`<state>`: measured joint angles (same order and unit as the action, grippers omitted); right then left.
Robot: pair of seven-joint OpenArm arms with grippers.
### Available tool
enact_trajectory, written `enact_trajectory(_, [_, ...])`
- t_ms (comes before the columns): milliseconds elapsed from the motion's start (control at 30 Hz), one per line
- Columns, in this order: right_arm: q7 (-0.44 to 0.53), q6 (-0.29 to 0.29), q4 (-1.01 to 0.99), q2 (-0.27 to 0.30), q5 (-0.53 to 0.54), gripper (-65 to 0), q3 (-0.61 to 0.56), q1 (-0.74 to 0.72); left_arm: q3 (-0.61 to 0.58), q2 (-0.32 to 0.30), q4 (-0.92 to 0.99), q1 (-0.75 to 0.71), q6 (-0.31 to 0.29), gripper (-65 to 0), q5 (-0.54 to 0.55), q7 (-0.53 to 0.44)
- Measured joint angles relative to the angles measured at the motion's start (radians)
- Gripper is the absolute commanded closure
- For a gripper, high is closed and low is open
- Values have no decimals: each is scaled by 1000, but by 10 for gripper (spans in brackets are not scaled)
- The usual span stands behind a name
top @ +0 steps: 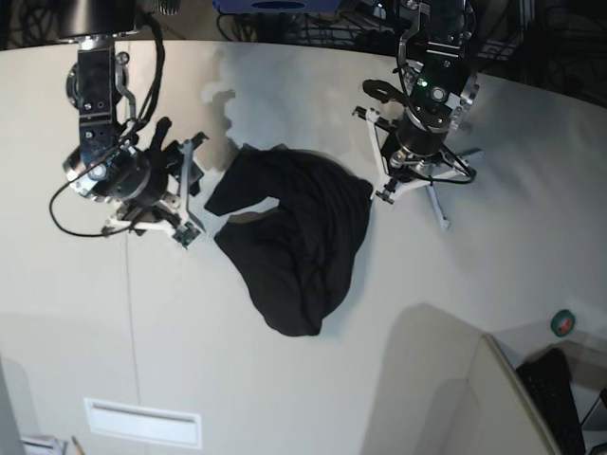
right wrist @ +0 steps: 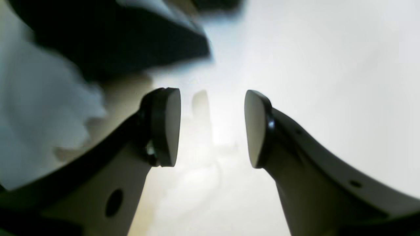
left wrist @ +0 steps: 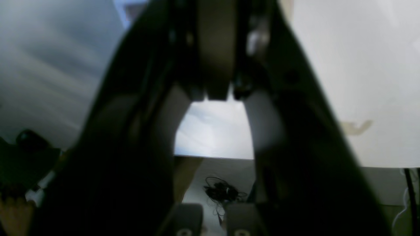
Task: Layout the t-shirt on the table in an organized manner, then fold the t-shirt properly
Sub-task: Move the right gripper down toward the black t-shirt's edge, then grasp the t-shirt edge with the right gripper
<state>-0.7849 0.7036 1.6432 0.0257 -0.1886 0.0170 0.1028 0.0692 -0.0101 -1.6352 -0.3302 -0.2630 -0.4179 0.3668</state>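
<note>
Base view: the crumpled t-shirt (top: 294,242) is seen mid-frame, lower-right of the empty, parted right claw (top: 190,190); the left claw (top: 384,175), shut, is nearer.

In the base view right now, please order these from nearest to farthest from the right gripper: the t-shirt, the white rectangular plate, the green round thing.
From the right gripper, at that view's left:
1. The t-shirt, beside it toward the middle of the table.
2. The white rectangular plate, below it near the bottom edge.
3. The green round thing, far across at the right edge.
</note>
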Motion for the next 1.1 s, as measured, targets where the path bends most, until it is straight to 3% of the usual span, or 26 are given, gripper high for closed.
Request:
enact_trajectory(167, [-116, -6, -3, -32, 6, -309, -13, -51, -2, 3, 1, -3, -3, -2, 3, -7])
enact_trajectory(400, [-156, -7, -21, -85, 2, -305, 3, -36, -12, 5, 0, -5, -4, -7, 3, -4])
enact_trajectory(533, [-144, -174, -19, -136, 12, -305, 42, -32, -5, 1, 0, -2, -3, -7, 3, -3])
enact_trajectory(767, [0, -411, 17, -142, 0, -257, 45, 49, -3, 7, -4, -3, -3, -7, 3, -4])
enact_trajectory(833, [0, -494, 17, -142, -8, -258, 43, 53, 1, 6, -4, -6, -3, -7, 3, -3])
enact_trajectory(933, [3, -518, -2, -139, -25, -260, 16, 57, 2, 5, -4, -5, -3, -7, 3, -3])
enact_trajectory(1033, [-3, -517, -25, -159, -13, -330, -6, 77, 2, 7, -4, -6, -3, -7, 3, -4])
enact_trajectory(1100, [-74, -522, -56, -164, -14, -350, -6, 68, 2, 6, -4, -8, -3, -5, 3, -3])
